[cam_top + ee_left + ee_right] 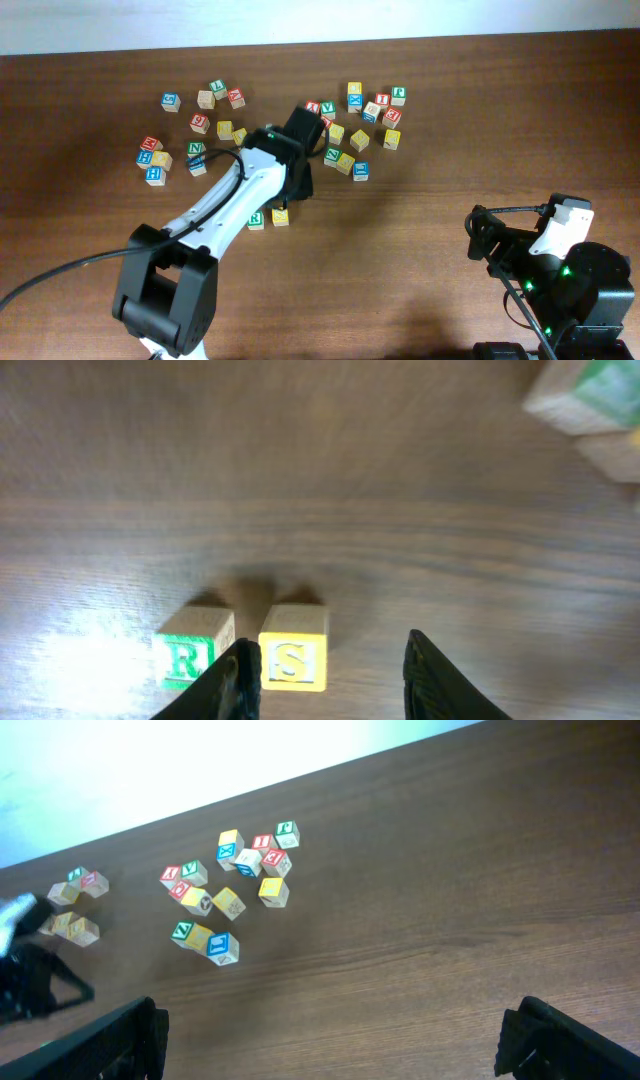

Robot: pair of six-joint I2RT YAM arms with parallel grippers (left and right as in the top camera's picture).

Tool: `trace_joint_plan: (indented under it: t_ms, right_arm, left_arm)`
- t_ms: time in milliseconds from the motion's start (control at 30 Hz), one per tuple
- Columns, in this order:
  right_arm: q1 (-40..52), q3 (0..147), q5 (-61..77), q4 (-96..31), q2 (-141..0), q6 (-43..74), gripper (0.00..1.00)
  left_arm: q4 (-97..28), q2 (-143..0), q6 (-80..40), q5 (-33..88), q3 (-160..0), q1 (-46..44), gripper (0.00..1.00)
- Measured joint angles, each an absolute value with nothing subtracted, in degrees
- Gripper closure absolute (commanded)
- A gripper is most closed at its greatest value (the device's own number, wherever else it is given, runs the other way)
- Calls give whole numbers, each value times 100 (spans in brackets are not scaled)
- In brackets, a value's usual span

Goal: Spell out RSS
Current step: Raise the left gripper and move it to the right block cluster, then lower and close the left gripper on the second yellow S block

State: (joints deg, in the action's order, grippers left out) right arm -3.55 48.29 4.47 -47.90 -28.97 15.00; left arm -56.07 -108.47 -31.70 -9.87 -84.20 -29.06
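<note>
The green R cube (186, 656) and a yellow S cube (292, 659) stand side by side on the table, R on the left. They also show in the overhead view, the R cube (256, 219) and the S cube (280, 216), just below my left arm. My left gripper (330, 680) is open; its left finger is well above the two cubes and the S cube is loose below it. I cannot pick out the second S cube among the scattered ones. My right gripper (330, 1040) is open and empty, far at the right.
Several lettered cubes lie in a cluster at the back right (360, 140) and another at the back left (160, 160). My left arm (230, 200) stretches over the table's middle. A green-faced cube (585, 395) shows at the left wrist view's top right.
</note>
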Motion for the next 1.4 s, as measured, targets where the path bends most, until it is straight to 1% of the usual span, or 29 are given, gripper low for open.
trace_joint_plan:
  t_ms: [133,167,200,233,267,367,600,667,733,800,833,900,1000,1033,1067,1167,1333,1400]
  right_arm:
    - [-355,4829,447,-4790,-2897,1500,2]
    - [-355,4829,449,-4790,-2897,1503,2]
    - [-355,4829,449,-4792,-2897,1503,2]
    - [-355,4829,449,-4790,-2897,1500,2]
    - [-355,4829,449,-4790,-2897,1500,2]
    - [-355,4829,447,-4792,-2897,1498,2]
    - [-355,4829,447,-4792,-2897,1503,2]
    - [-355,4829,447,-4792,-2897,1503,2]
    - [-355,4829,449,-4790,-2897,1503,2]
    - [-355,4829,449,-4790,-2897,1500,2]
    - [-355,4829,449,-4790,-2897,1500,2]
    - [-355,4829,447,-4792,-2897,1500,2]
    - [-355,4829,449,-4790,-2897,1503,2]
    - [-355,4829,447,-4792,-2897,1500,2]
    - [-355,4829,449,-4792,-2897,1500,2]
    - [-355,4829,449,-4790,-2897,1505,2]
    - [-355,4829,449,-4790,-2897,1500,2]
    - [-355,4829,447,-4792,-2897,1503,2]
  left_arm:
    - [-5835,-10855,-2995,-985,-9214,-2906,50]
    - [-5857,-10855,-2967,-982,-9428,-2906,49]
    - [-5870,-10855,-2921,-956,-9633,-2906,46]
    - [-5841,-10855,-2871,-917,-9780,-2906,40]
    - [-5749,-10855,-2674,-755,-10001,-2906,39]
    - [-5485,-10855,-1994,-110,-10589,-2867,37]
    - [-5476,-10875,-1111,819,-11568,-2451,35]
    - [-5395,-10914,-792,998,-11673,-2401,30]
    - [-5159,-11063,-515,1120,-11714,-2460,21]
    - [-4772,-11406,-344,1212,-11727,-2613,19]
    - [-4703,-11566,-287,1227,-11727,-2674,20]
    - [-4486,-11885,-231,1229,-11727,-2792,24]
    - [-4246,-12409,38,1170,-11723,-2965,21]
    - [-4237,-12532,189,1131,-11723,-2998,19]
    - [-4239,-12623,368,1079,-11723,-3024,13]
    - [-4237,-12881,910,978,-11721,-3083,9]
    - [-4215,-13183,1684,897,-11721,-3107,10]
    - [-4217,-13312,1909,858,-11721,-3107,13]
